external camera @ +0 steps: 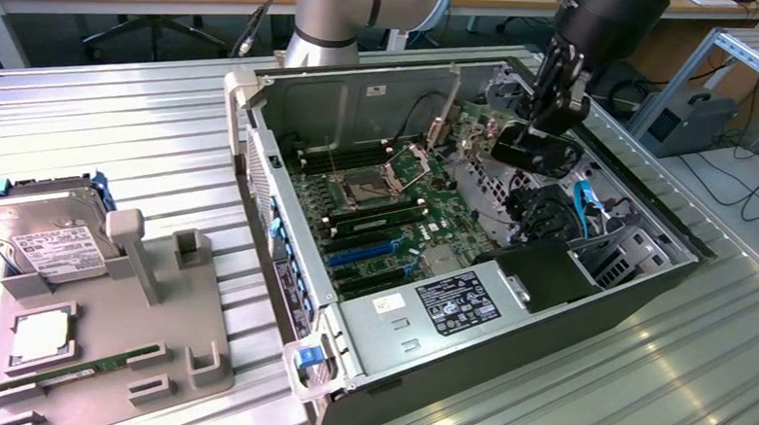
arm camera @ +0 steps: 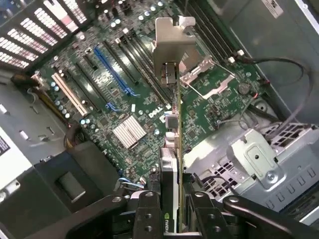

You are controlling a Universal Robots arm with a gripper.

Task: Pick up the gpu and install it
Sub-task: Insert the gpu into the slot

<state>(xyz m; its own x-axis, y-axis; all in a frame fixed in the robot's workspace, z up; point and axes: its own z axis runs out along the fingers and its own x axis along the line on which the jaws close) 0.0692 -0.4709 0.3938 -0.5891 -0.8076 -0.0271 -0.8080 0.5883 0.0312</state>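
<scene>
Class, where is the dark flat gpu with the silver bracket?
The gripper holds the gpu over the green motherboard, toward the exterior view's right of the case.

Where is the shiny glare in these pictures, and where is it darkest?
Exterior view: light glares in streaks off the metal table, and the black cover inside the case is darkest. Wrist view: the bracket of the gpu and the heatsink gleam, while the lower corner around the black cover sits in shadow.
</scene>
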